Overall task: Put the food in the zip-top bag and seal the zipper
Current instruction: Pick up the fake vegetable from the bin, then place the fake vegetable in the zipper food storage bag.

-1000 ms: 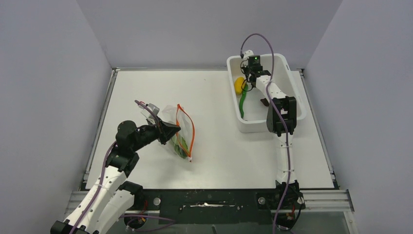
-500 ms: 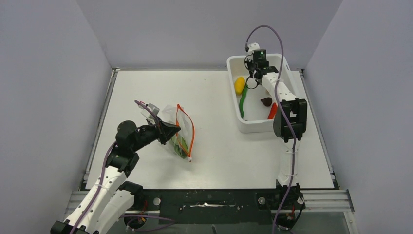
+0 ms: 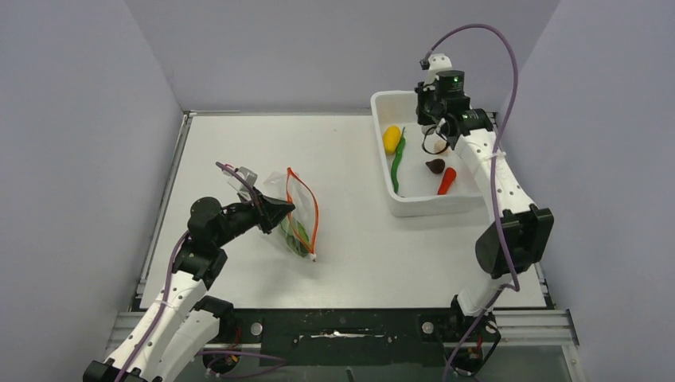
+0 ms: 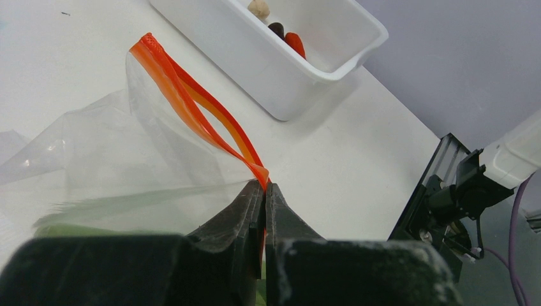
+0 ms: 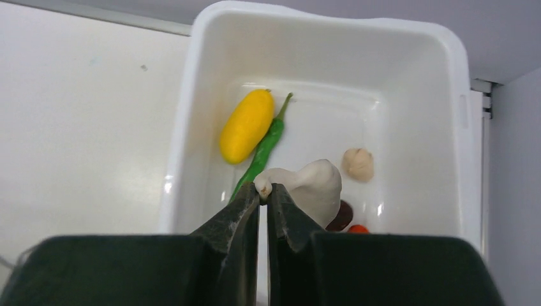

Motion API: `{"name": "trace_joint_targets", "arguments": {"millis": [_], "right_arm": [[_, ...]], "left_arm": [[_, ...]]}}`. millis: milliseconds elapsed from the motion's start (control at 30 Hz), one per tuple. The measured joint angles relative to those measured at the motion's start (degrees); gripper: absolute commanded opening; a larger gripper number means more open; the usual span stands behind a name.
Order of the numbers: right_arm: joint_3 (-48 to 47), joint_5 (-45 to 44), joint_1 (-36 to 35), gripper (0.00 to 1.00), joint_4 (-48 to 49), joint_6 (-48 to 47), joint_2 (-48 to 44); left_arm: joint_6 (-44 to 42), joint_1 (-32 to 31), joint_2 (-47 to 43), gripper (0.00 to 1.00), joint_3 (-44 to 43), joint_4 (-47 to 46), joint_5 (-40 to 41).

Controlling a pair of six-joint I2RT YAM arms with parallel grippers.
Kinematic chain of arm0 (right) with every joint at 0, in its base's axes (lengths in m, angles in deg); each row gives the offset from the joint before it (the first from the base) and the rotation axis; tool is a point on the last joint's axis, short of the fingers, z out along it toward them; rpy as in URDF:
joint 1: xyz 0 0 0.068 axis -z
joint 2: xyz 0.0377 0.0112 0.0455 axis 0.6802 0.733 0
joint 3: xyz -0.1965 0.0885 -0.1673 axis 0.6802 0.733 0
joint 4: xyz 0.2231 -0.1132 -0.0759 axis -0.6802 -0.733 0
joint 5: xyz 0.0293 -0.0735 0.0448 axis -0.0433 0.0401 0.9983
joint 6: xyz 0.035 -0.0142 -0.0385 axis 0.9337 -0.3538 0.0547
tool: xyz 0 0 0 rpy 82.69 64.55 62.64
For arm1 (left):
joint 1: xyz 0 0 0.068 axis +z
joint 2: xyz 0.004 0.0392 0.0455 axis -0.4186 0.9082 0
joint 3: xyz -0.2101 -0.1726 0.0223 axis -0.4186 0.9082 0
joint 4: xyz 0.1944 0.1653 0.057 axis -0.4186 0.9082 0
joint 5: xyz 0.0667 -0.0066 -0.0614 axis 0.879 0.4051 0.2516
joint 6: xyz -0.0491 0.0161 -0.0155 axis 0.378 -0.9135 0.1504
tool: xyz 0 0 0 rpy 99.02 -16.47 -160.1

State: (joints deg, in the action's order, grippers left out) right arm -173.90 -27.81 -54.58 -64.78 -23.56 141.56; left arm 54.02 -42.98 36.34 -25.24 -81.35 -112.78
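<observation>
Item: right gripper (image 5: 263, 191) is pinching a whitish food piece (image 5: 316, 188) above the tub (image 3: 422, 207). The zip-top bag (image 3: 277, 185) is lying well leftward, its mouth gaping, with the left gripper (image 4: 263, 188) clamping one side of the zipper (image 4: 191, 108) partway along.

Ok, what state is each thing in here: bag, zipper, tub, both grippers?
zip-top bag: open, green food inside.
zipper: unsealed, one side pinched.
left gripper: shut on zipper.
right gripper: shut on whitish piece.
whitish piece: held over tub.
tub: upright, holds yellow lump, green pepper, small pieces.
</observation>
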Motion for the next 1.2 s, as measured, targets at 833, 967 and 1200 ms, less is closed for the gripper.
{"name": "trace_joint_targets", "arguments": {"millis": [833, 967, 1200], "right_arm": [[37.3, 28.5, -17.0, 0.00, 22.6, 24.5, -33.5], [38.4, 30.7, -19.2, 0.00, 25.6, 27.1, -33.4], [38.6, 32.8, -25.0, 0.00, 31.7, 30.8, -32.3]], "left_arm": [[8.2, 0.0, 0.9, 0.00, -0.8, -4.0, 0.0], [8.5, 0.0, 1.3, 0.00, -0.8, -4.0, -0.1], [9.2, 0.0, 2.4, 0.00, -1.2, -4.4, -0.3]]}}
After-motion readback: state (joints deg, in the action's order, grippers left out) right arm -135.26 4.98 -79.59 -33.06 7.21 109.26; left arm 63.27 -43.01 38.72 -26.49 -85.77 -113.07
